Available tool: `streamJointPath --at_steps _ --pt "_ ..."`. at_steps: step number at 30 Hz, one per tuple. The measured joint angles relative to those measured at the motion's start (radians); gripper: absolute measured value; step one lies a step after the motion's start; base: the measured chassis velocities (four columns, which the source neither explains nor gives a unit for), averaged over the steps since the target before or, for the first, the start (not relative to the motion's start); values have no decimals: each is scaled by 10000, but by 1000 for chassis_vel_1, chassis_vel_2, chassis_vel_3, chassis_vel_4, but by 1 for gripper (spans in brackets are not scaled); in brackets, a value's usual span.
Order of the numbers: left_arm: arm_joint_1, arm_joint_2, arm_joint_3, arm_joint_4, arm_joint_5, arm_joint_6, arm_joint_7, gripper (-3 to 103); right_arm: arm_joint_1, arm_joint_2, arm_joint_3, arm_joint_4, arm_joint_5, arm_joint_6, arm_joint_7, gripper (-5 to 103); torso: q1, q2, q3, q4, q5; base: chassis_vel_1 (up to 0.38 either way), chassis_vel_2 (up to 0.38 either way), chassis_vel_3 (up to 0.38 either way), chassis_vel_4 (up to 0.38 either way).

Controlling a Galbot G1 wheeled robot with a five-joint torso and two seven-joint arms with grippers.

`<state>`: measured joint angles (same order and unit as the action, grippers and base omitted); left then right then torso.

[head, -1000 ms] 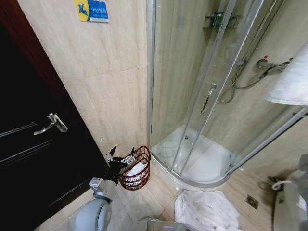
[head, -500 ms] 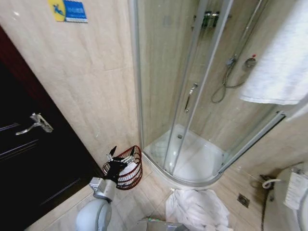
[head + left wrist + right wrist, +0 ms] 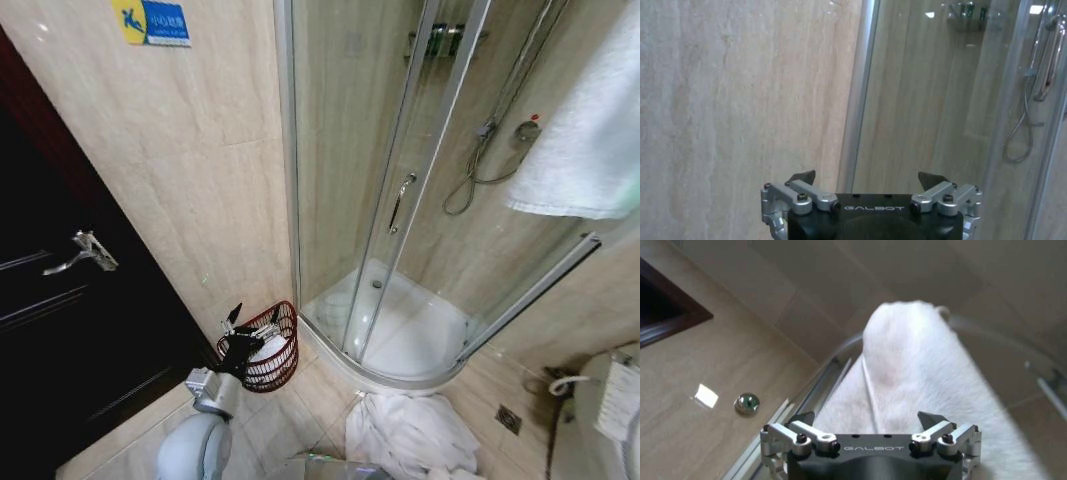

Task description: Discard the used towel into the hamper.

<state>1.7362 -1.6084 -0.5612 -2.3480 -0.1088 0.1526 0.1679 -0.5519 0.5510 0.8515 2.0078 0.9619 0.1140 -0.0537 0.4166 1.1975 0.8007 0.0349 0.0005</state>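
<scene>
A dark wooden door (image 3: pixel 70 330) with a silver lever handle (image 3: pixel 82 252) stands at left. Beige stone-tiled wall (image 3: pixel 200 170) carries a blue-and-yellow caution sign (image 3: pixel 152 21). A curved glass shower enclosure (image 3: pixel 400 190) holds a white tray (image 3: pixel 405 330) and chrome shower hose (image 3: pixel 478 170). A crumpled white floor mat (image 3: pixel 410 435) lies on the tiled floor.

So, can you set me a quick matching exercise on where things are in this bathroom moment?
1 hamper
2 floor towel
3 hanging towel
4 left tool

a over the shower rail
b open, at the wire rim
c by the wall, beside the dark door
d crumpled on the tiles

Pairs: 1-c, 2-d, 3-a, 4-b
</scene>
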Motion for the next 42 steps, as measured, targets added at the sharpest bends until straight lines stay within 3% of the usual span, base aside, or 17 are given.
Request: streamJointPath --at_steps 2,3,5,6,7,8,11,12,13,16,21,25,32,40,42 --pt "0 2 1 0 0 0 1 100 1355 35 -1277 -395 -153 -10 34 100 1 -1 1 2 3 0 0 0 0" --pt "0 2 1 0 0 0 1 100 1355 35 -1277 -395 -153 -10 34 100 1 -1 1 2 3 0 0 0 0" --pt "0 5 0 0 1 0 1 100 3227 255 -2879 -796 -858 -170 452 100 1 0 0 10 -13 0 0 0 0" --pt "0 5 0 0 1 0 1 100 3227 255 -2879 -796 -858 -170 452 100 1 0 0 10 -13 0 0 0 0" --pt "0 4 0 0 0 0 0 100 3741 354 -3325 -925 -1241 -271 617 100 1 0 0 8 -15 0 0 0 0" --pt "0 3 -1 0 0 0 -1 100 4665 600 -4229 -1223 -2288 -613 949 100 0 0 0 7 -13 0 0 0 0" --pt "0 5 -1 0 0 0 -1 100 5093 745 -4663 -1413 -2918 -822 1151 100 1 0 0 9 -9 0 0 0 0" --pt "0 3 -1 0 0 0 0 100 5687 972 -5194 -1752 -4028 -1173 1452 100 1 0 0 9 -8 0 0 0 0" --pt "0 3 -1 0 0 0 0 100 5687 972 -5194 -1752 -4028 -1173 1452 100 1 0 0 9 -8 0 0 0 0" --pt "0 4 -1 0 0 0 0 100 6107 1107 -5118 -2184 -5851 -1700 1805 100 2 -1 1 5 -3 0 0 0 0" --pt "0 4 -1 0 0 0 0 100 5860 764 -4093 -2358 -6947 -1789 1800 100 -1 0 -2 -1 -2 0 0 0 0" --pt "0 4 -1 0 0 0 0 100 5519 423 -3322 -2461 -7217 -1715 1616 100 -2 0 -2 -1 -4 0 0 0 0" --pt "0 4 -1 0 0 0 1 100 5489 241 -3037 -3087 -6235 -1743 1569 100 -2 0 -1 5 -2 0 0 0 0" --pt "0 4 -1 0 0 0 0 100 6223 599 -3559 -3358 -2668 -2911 1866 101 -1 0 -2 3 -6 0 0 0 0" --pt "0 4 0 0 0 0 0 100 6367 654 -3705 -3389 -2411 -2977 1837 101 -1 0 -1 4 -5 0 0 0 0"
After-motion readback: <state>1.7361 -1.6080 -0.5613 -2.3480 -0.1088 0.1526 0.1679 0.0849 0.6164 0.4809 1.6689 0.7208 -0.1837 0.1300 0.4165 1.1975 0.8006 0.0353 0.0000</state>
